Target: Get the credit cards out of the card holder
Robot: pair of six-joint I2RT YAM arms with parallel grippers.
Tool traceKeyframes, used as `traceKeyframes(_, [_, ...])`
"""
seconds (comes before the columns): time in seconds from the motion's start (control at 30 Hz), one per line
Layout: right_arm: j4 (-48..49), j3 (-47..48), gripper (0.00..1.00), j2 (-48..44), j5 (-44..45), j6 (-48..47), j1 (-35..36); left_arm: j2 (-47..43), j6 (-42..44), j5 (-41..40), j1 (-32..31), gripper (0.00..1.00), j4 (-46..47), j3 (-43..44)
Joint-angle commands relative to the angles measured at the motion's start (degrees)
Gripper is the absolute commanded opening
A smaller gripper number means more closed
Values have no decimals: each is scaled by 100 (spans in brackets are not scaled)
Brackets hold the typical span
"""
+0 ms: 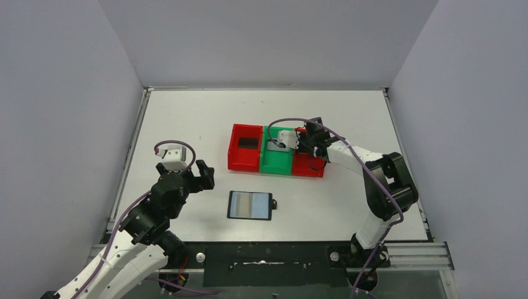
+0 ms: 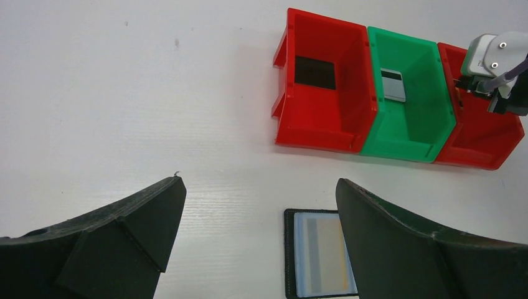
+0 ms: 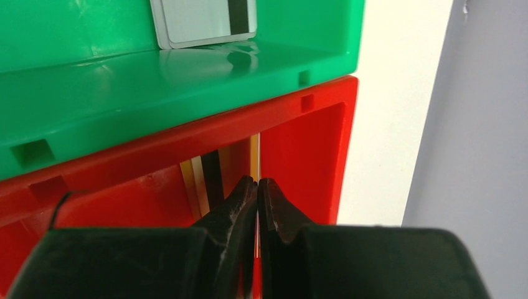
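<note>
Nearest the arm bases, the card holder (image 1: 249,205) lies open and flat on the white counter (image 1: 187,112) with a tan card (image 2: 330,255) showing in its grey-blue pockets. The left gripper (image 2: 259,187) hangs just to its left, fingers spread wide and holding nothing. Farther back stand three joined trays: a left red tray (image 2: 317,128) with a dark card (image 2: 314,71) on its floor, a green tray (image 2: 423,118) holding a silver card (image 2: 393,85), and a right red tray (image 2: 485,146), inside which the right gripper (image 3: 257,182) has its fingers pressed together on the thin edge of a gold card (image 3: 254,152).
</note>
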Motion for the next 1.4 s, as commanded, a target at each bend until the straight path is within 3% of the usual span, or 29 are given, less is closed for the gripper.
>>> traceKeyframes(0.0, [407,-43,6,-13,-48,-165,-59,16,-4,-54,35,94,156,175])
traceKeyframes(0.73, [-314,-60,24,-203,-406,-32,-217,118,-13,-89,33,94,92,199])
traceKeyframes(1.0, [118,-94,28,-636,-81,674,-187,185,-13,-36,35,94,77,210])
traceKeyframes(1.1, [411,-105,30,-969,115,1811,-176,187,-21,-42,29,94,60,210])
traceKeyframes(1.23, [483,-121,35,-1377,609,4382,-126,184,-17,-51,30,94,67,203])
traceKeyframes(1.3, [-49,63,41,-1376,837,6011,-134,208,-22,-45,31,94,60,210])
traceKeyframes(1.37, [-728,211,38,-1219,677,7377,-140,254,-37,-44,31,94,-2,251])
